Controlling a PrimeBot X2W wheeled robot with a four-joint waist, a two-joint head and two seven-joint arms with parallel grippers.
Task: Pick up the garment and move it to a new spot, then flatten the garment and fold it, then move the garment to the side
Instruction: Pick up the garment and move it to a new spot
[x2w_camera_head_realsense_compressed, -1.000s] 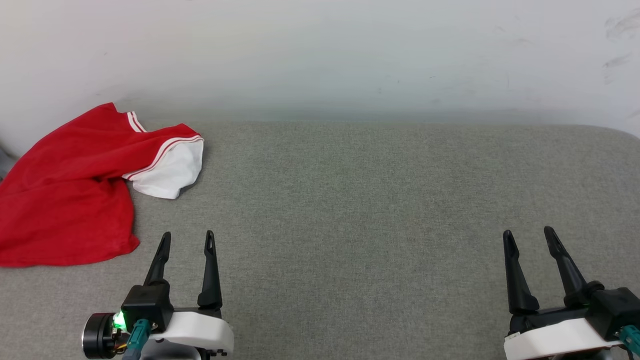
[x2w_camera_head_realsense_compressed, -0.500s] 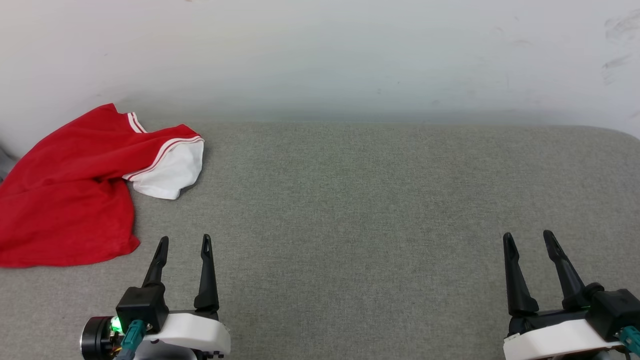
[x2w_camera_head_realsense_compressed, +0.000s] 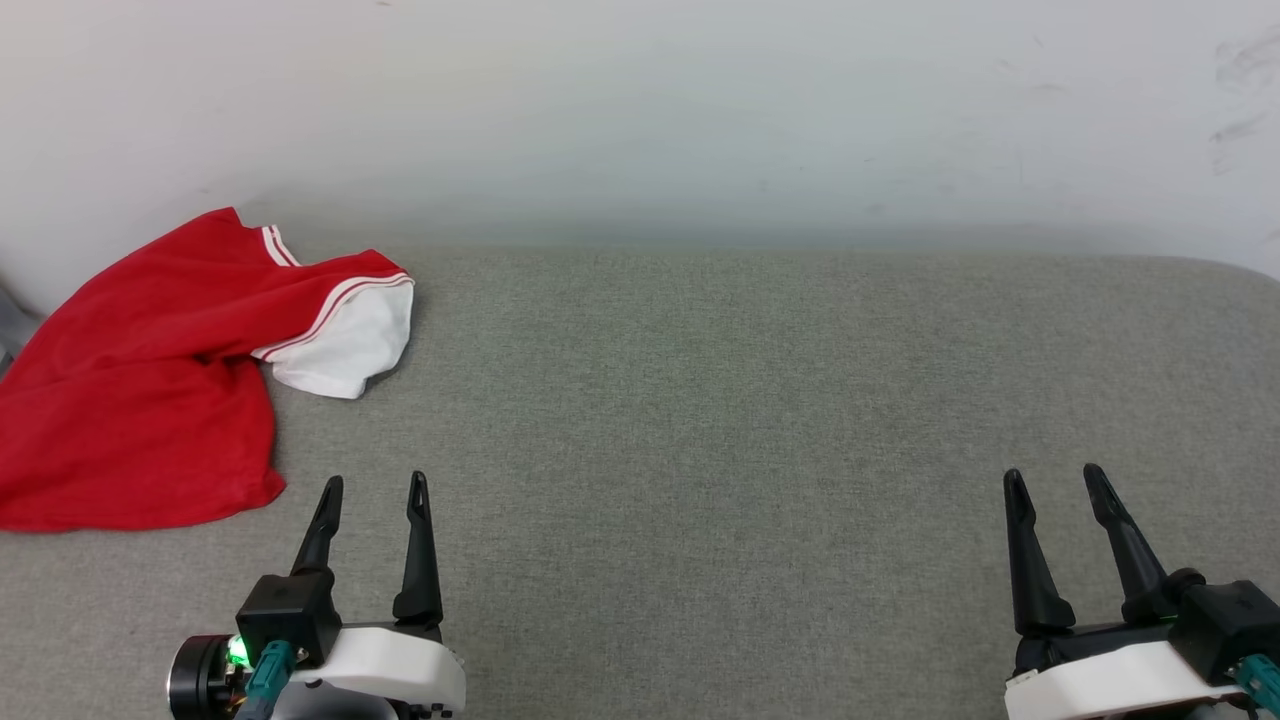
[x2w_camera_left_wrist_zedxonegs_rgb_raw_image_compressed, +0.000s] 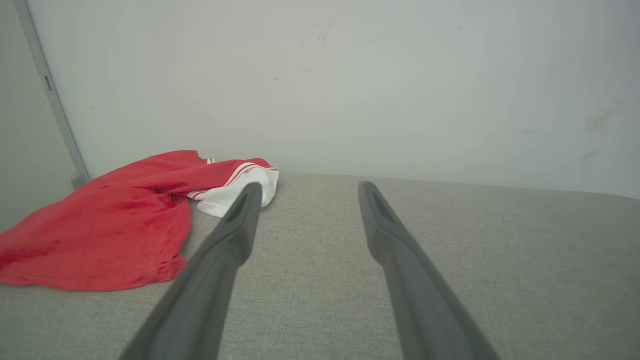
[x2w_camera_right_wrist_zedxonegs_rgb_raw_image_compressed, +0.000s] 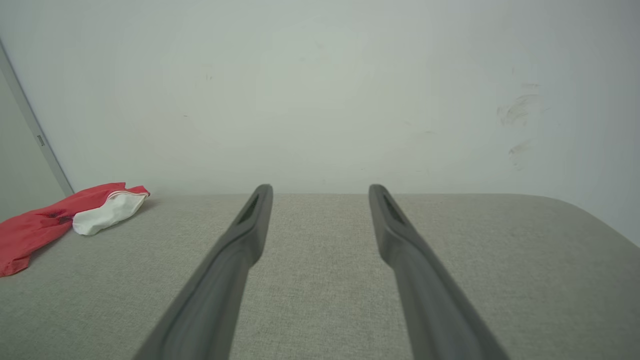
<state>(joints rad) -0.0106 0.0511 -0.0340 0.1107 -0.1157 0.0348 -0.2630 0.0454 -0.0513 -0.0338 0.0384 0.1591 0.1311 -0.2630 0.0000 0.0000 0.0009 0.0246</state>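
Note:
The garment (x2w_camera_head_realsense_compressed: 140, 390), red with a white sleeve and red-and-white stripe trim, lies crumpled at the far left of the grey padded surface, against the wall. From the left wrist the garment (x2w_camera_left_wrist_zedxonegs_rgb_raw_image_compressed: 115, 225) is at left, just beyond the left finger. From the right wrist the garment (x2w_camera_right_wrist_zedxonegs_rgb_raw_image_compressed: 55, 220) is far off at the left edge. My left gripper (x2w_camera_head_realsense_compressed: 375, 485) hovers open and empty a little to the right of the garment's near corner. Over at the lower right, my right gripper (x2w_camera_head_realsense_compressed: 1050, 478) is open and empty, far from the cloth.
A white wall (x2w_camera_head_realsense_compressed: 640, 110) runs along the back edge of the grey surface (x2w_camera_head_realsense_compressed: 700, 420). The surface's back right corner (x2w_camera_head_realsense_compressed: 1240, 275) is rounded. A grey vertical strip (x2w_camera_left_wrist_zedxonegs_rgb_raw_image_compressed: 50, 100) stands at the wall's left end.
The left gripper has drawn back slightly toward the near edge, and the head view has shifted a little. The garment lies as before.

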